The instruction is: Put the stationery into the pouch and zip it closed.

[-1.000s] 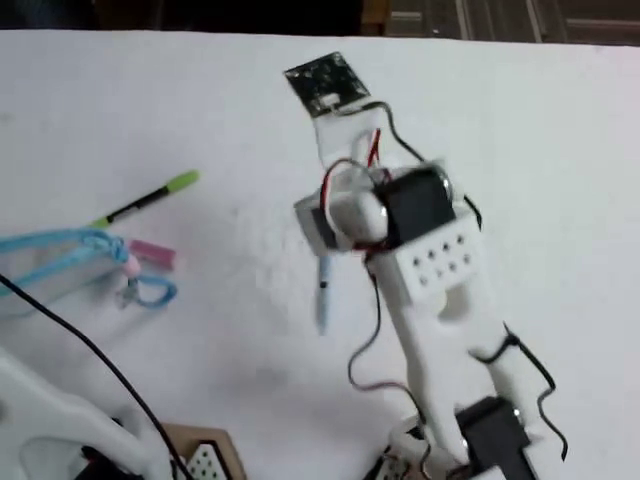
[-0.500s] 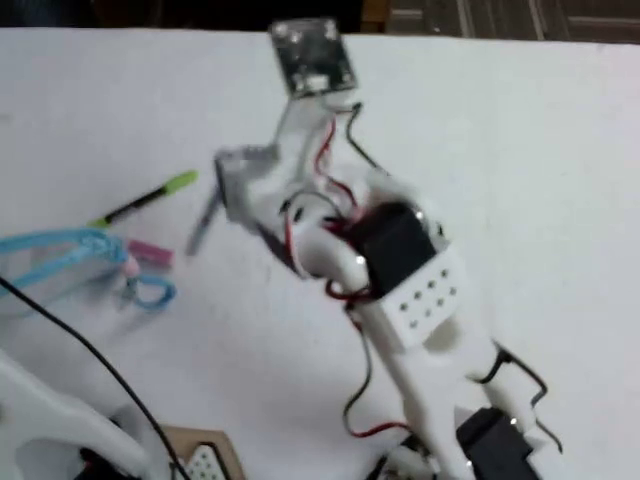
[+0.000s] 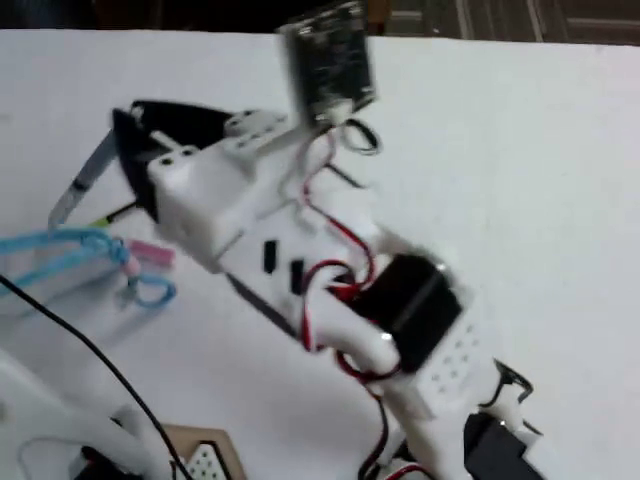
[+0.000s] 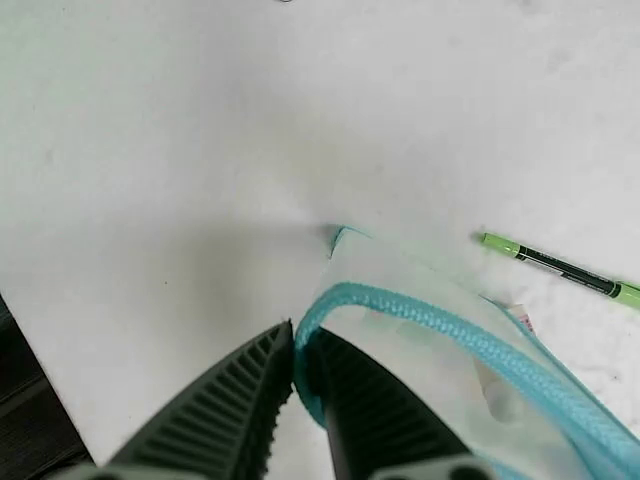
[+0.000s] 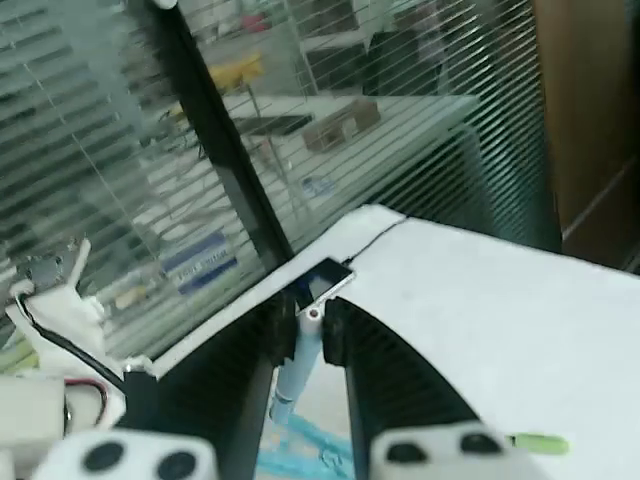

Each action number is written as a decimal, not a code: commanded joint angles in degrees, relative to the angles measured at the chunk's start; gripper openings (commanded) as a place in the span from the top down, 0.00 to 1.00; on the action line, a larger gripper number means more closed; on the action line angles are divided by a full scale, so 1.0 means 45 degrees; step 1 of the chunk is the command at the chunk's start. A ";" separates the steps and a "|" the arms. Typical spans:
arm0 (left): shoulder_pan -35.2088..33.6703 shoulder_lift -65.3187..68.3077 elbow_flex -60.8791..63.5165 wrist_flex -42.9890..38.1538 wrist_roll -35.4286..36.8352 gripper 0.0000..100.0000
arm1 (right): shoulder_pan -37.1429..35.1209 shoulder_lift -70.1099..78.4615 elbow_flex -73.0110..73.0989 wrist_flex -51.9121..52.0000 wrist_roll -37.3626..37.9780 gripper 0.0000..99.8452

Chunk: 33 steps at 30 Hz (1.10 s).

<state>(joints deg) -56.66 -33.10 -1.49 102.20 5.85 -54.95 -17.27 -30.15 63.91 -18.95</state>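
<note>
Pouch [image 3: 60, 243] lies on the desk [image 3: 520, 150], its blue zip rim pinched in the closed left gripper [image 4: 297, 345]; the right gripper [image 5: 308, 320], near the pouch, clamps a grey-blue pen [image 5: 295, 365]; a green pen [image 4: 560, 268] and a pink eraser [image 3: 152, 253] lie just beside the pouch.

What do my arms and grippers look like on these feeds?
The left gripper and right gripper both have dark fingers; the left's inner faces are ridged. The right arm is white plastic with a black servo block, loose red and black wires and a bare circuit board at the wrist. The left arm is white too, crossed by a thin black cable.
</note>
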 commanded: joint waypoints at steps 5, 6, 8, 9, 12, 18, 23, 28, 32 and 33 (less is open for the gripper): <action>0.0088 0.0127 0.0039 0.0020 -0.0059 0.98 | -0.0400 0.0068 0.1153 -0.0420 -0.0039 0.98; 0.0088 0.0127 0.0039 0.0020 -0.0059 0.98 | -0.0400 0.0088 0.1309 -0.0440 -0.0039 0.98; 0.0088 0.0127 0.0039 0.0020 -0.0059 0.98 | -0.0420 0.0088 0.1915 -0.0830 -0.0059 0.98; 0.0088 0.0127 0.0039 0.0020 -0.0059 0.98 | -0.0420 0.0088 0.2286 -0.1201 -0.0059 0.98; 0.0088 0.0127 0.0039 0.0020 -0.0059 0.98 | -0.0557 0.0088 0.3458 -0.2471 -0.0039 0.98; 0.0088 0.0127 0.0039 0.0020 -0.0059 0.98 | -0.1690 0.0088 0.5236 -0.4054 0.0156 0.98; 0.0088 0.0127 0.0039 0.0020 -0.0059 0.98 | -0.3155 0.0088 0.6740 -0.4835 0.2579 0.98; 0.0088 0.0127 0.0039 0.0020 -0.0059 0.98 | -0.3858 0.0088 0.8068 -0.5441 0.3556 0.80; 0.0088 0.0127 0.0039 0.0020 -0.0059 0.98 | -0.3858 0.0049 0.8107 -0.5441 0.3556 0.57; 0.0088 0.0127 0.0039 0.0020 -0.0059 0.98 | -0.3839 0.0029 0.8107 -0.5441 0.3536 0.56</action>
<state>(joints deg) -56.66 -33.10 -1.41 102.20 5.85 -71.74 -16.66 6.59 40.35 -3.74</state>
